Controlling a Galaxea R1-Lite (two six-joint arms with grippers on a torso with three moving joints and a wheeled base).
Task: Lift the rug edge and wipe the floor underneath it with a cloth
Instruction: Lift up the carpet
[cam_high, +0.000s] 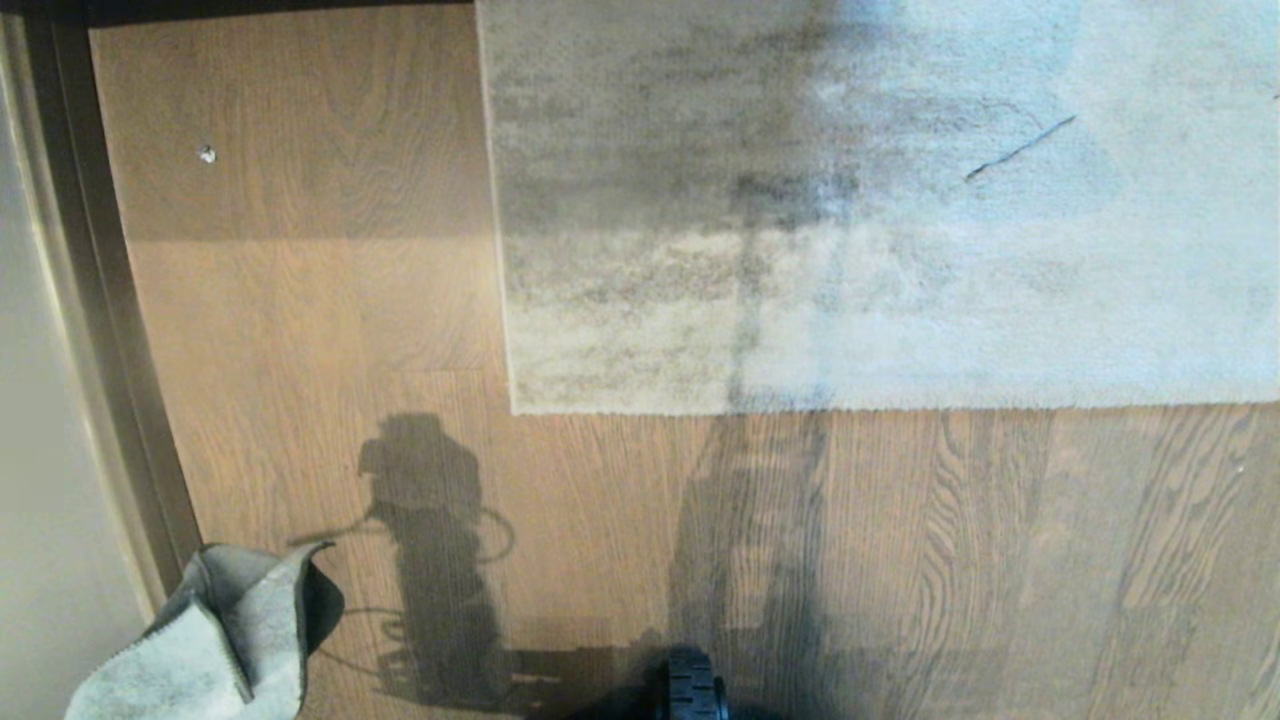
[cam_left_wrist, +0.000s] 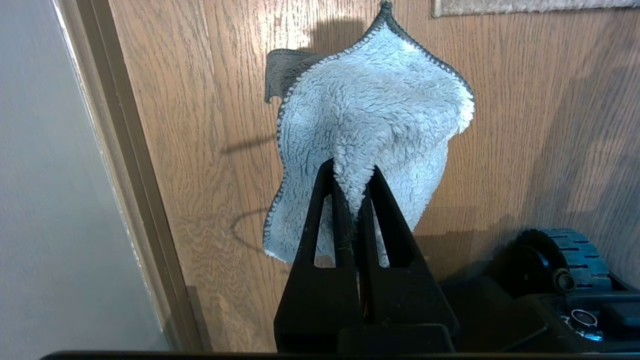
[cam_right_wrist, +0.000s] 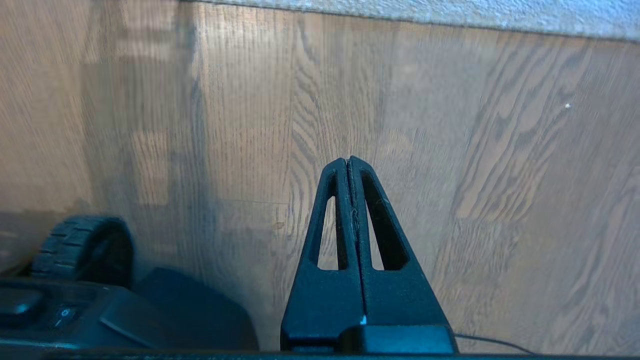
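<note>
Wood-grain floor (cam_high: 330, 330) fills the head view, with the pale grey rug edge (cam_high: 800, 405) lying flat (square corner toward the dark skirting strip (cam_high: 110, 330)). Well apart from it, the cloth (cam_left_wrist: 370, 115) hangs pinched in the left gripper (cam_left_wrist: 354, 175). The right gripper (cam_right_wrist: 348, 161) hovers empty, fingers pressed together.

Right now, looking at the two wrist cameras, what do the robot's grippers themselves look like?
Both match: the left gripper and the right gripper are matte black, each with two long tapering fingers forming a narrow triangle, every finger pierced by a slim slot. A thin dark cable trails beside the right one's base. No markings are visible.
</note>
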